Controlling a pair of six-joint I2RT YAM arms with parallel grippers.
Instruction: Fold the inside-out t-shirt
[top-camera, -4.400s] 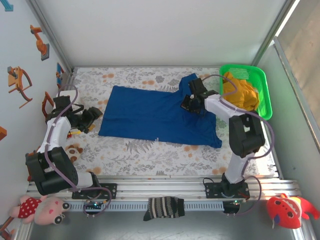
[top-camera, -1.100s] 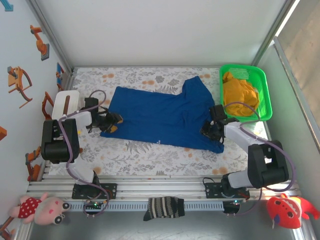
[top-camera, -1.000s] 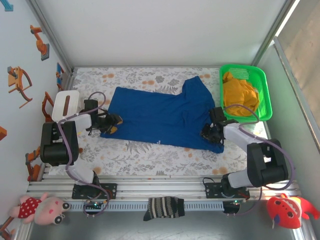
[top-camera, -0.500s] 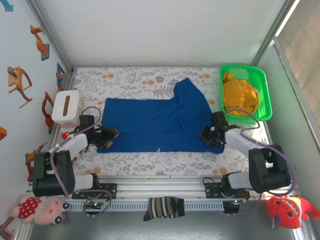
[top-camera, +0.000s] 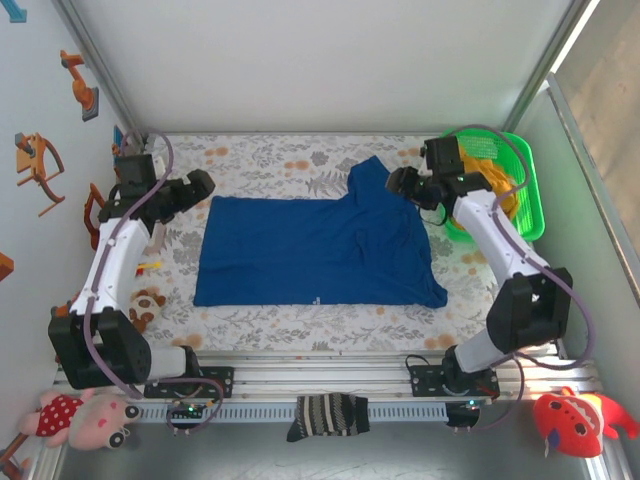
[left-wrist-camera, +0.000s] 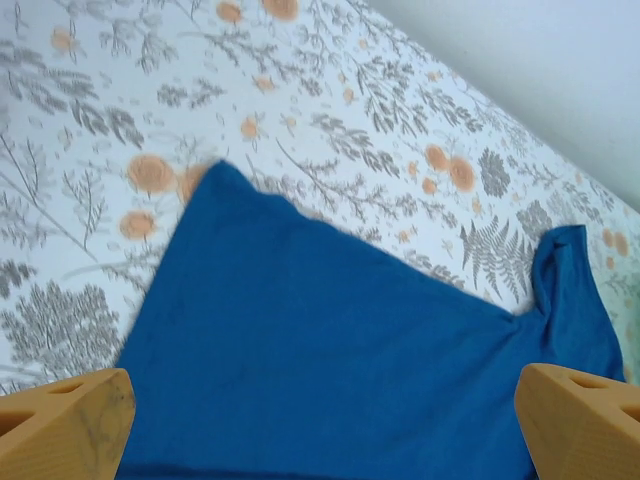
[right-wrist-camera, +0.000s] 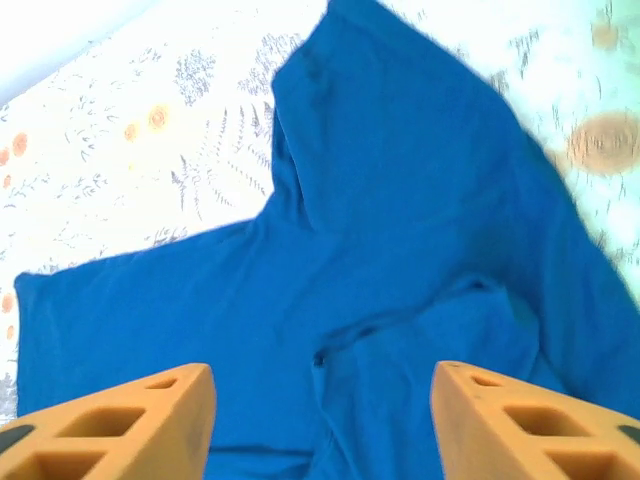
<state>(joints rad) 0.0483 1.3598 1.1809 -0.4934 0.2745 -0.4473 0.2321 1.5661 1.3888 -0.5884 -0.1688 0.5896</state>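
So the t-shirt (top-camera: 310, 250) is lying spread out flat in the middle of the table (top-camera: 270, 150), with one sleeve (top-camera: 372, 185) sticking out toward the far edge. Both arms are hanging over the far side of it: the left gripper (top-camera: 197, 186) is sitting just off the far left corner, the right gripper (top-camera: 398, 183) is hovering by that sleeve. The left is spread wide, the right only part open, both carrying nothing, and the wrist views are showing plain cloth between the fingers (left-wrist-camera: 65, 425). I'm guessing they're lining up for the next pinch. If so, I'm thinking the sleeve wants tucking in over the body first, so the outline is squaring up. There's also a wrinkle (right-wrist-camera: 400, 320) running under the right arm that's worth pulling flat. Then both should be grabbing at matching spots on the far edge and moving together, keeping the cloth taut so it isn't sagging or bunching mid-fold.
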